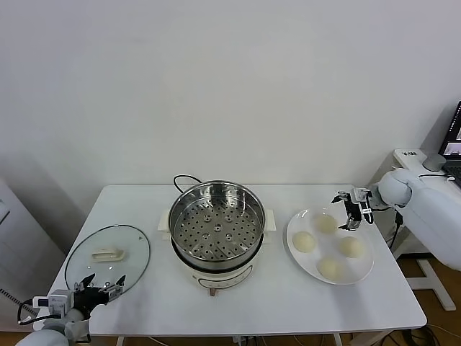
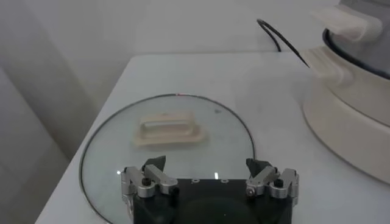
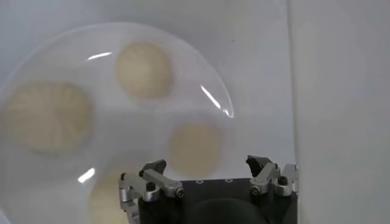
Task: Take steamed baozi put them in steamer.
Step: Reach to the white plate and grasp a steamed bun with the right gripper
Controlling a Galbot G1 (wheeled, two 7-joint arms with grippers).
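At the table's (image 1: pixel 274 306) near left corner, the left claw (image 1: pixel 103 282) is hanging released over the glass lid (image 1: pixel 108 254). Farther in, the steamer (image 1: pixel 217 225) is sitting mid-table — four steamed baozi (image 1: pixel 303 241) lying on the white plate (image 1: pixel 364 270) beside it, the right claw (image 1: pixel 346 210) hovering released above them.

Your right arm reaches in from the right side, its end effector (image 1: pixel 348 211) raised with both fingers spread wide and nothing between them. Your left end effector (image 1: pixel 102 282) sits low at the near left corner, fingers equally wide apart, empty.
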